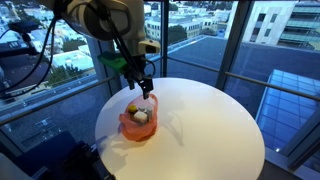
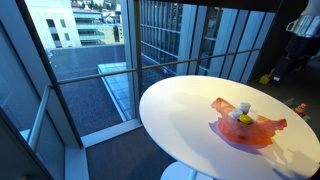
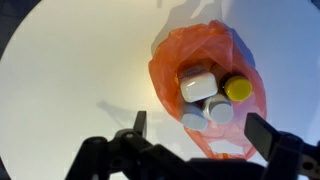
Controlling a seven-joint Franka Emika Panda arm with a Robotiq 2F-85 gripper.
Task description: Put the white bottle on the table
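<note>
An orange-red container (image 3: pixel 170 60) lies on the round white table (image 3: pixel 70 70). In it a small slim white bottle (image 3: pixel 219 110) stands end-on, touching a similar pale one (image 3: pixel 195 120). A wider white bottle (image 3: pixel 198 83) and a yellow-capped one (image 3: pixel 238 89) sit beside them. My gripper (image 3: pixel 200 130) is open and empty above the container, its fingers either side of the slim bottles. In an exterior view the gripper (image 1: pixel 147 90) hangs just above the container (image 1: pixel 138 124). In an exterior view the container (image 2: pixel 250 132) shows a white bottle top (image 2: pixel 243 107); the gripper is not clear there.
The table (image 1: pixel 200 120) stands by floor-to-ceiling windows with a railing (image 2: pixel 120 75). Black cables and equipment (image 1: pixel 25 45) are behind the arm. Part of the robot (image 2: pixel 298 45) shows at the frame edge.
</note>
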